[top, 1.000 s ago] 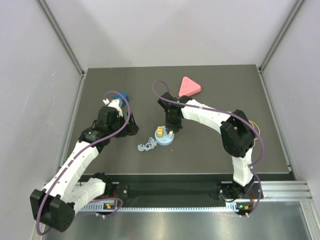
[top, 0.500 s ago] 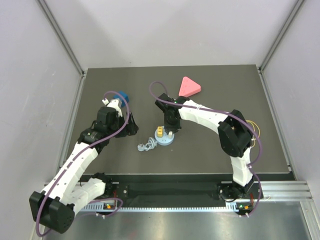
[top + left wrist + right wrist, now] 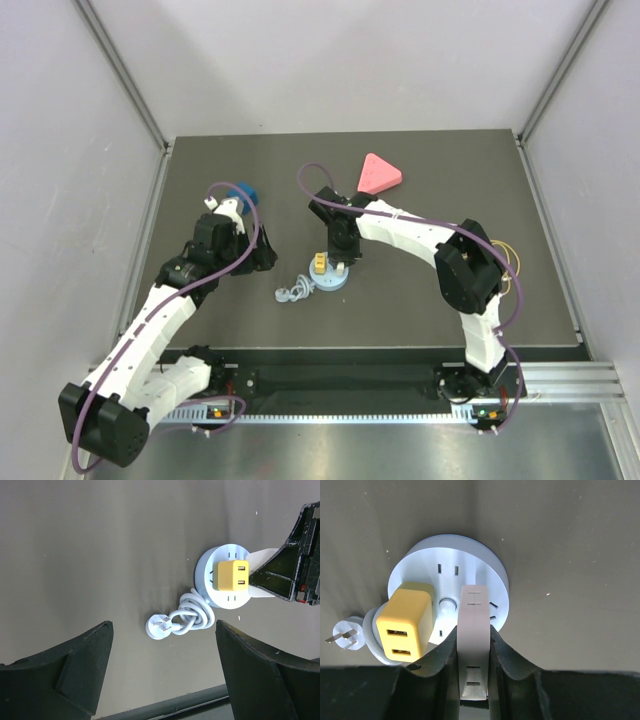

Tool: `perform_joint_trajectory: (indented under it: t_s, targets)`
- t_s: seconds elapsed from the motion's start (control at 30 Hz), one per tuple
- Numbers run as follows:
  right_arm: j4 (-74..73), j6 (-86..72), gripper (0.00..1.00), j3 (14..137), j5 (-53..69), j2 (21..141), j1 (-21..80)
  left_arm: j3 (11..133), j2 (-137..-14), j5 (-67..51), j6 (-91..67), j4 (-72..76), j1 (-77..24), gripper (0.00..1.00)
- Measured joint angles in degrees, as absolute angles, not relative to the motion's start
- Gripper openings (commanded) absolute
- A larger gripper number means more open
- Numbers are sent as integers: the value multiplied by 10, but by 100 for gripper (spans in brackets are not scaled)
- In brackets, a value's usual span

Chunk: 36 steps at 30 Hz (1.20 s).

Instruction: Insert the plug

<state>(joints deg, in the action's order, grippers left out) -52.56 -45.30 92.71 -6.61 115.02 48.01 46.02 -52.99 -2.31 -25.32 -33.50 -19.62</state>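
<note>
Plug (image 3: 405,621), a yellow cube, sits on the socket (image 3: 465,560) mid-table (image 3: 450,300), toward the near edge. Right gripper (image 3: 473,630) clenched, a pale strip (image 3: 475,605) between its jaws, lying beside the plug. Left gripper (image 3: 164,623) released, empty. Plug likely light, rigid, smooth: pinch opposite flat sides.

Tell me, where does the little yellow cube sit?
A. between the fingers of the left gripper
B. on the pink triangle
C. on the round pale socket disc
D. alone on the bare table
C: the right wrist view shows the yellow cube seated on the face of the round socket disc, right beside the white plug.
</note>
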Motion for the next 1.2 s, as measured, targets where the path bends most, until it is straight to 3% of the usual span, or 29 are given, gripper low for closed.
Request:
perform_joint_trajectory:
  t_s: [1.2]
  targets:
    - [-529,-481,0,927,-85,1157,487,460,-512,-34,-253,-335,-196,88]
